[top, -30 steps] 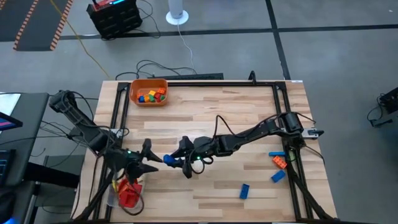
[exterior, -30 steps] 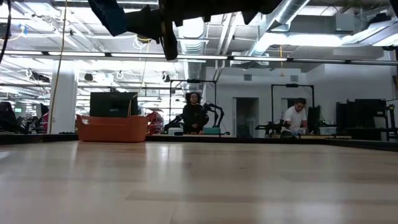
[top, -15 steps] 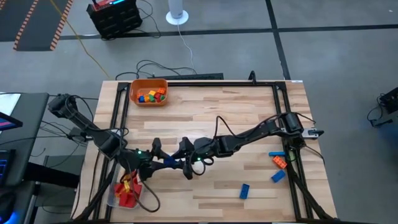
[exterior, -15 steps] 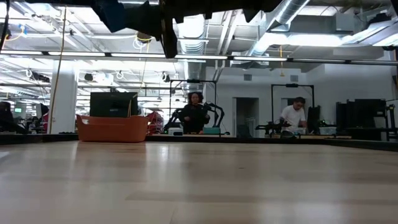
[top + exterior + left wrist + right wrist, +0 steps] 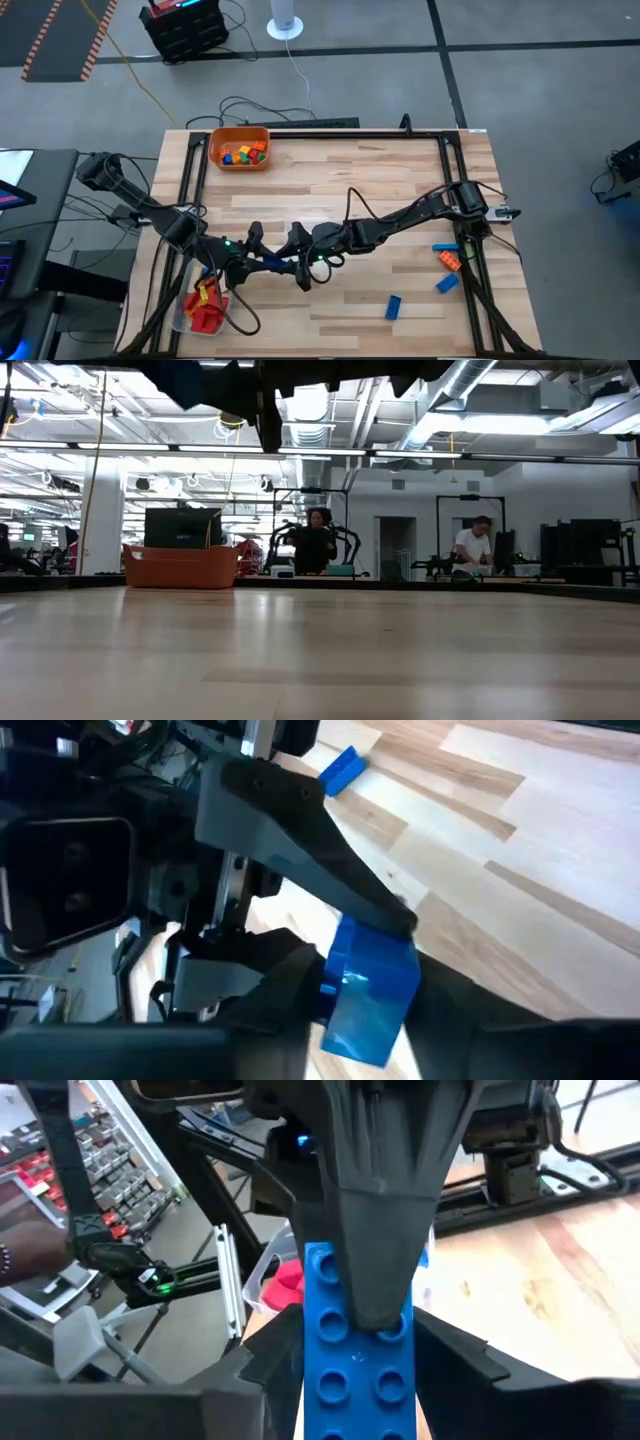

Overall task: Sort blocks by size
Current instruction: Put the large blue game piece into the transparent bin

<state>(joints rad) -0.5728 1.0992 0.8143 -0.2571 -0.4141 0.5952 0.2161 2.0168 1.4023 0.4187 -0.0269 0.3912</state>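
A long blue block (image 5: 279,264) hangs above the table's near middle, between my two grippers. My left gripper (image 5: 268,263) comes from the table's left and is shut on one end of it. From the table's right, my right gripper (image 5: 291,262) is shut on the other end. The right wrist view shows the block's studded face (image 5: 345,1350). More blocks lie on the table: a blue one (image 5: 393,306) near the front, and blue and orange ones (image 5: 447,262) at the right edge. My left gripper pinches the blue block's end (image 5: 345,995) between its two fingers, one of which (image 5: 380,1250) lies on the studded face. The fingers reach in roughly level from the table's left, along the block. The block is clear of the table. My right gripper pinches the block's two long sides (image 5: 318,1360) between its two fingers, at the end away from my left gripper. The fingers come roughly level from the table's right and lie along the block. The block stays lifted, its studded face toward the wrist camera.
An orange bin (image 5: 240,148) with several small blocks stands at the far left. A clear tub (image 5: 205,305) with red and yellow blocks stands at the near left, beside my left arm. Black frame rails run along the table's edges.
My left gripper has moved toward the table's right, up to the blue block that my right gripper holds, and its fingers have closed on the block's end. My right arm and the block have kept still.
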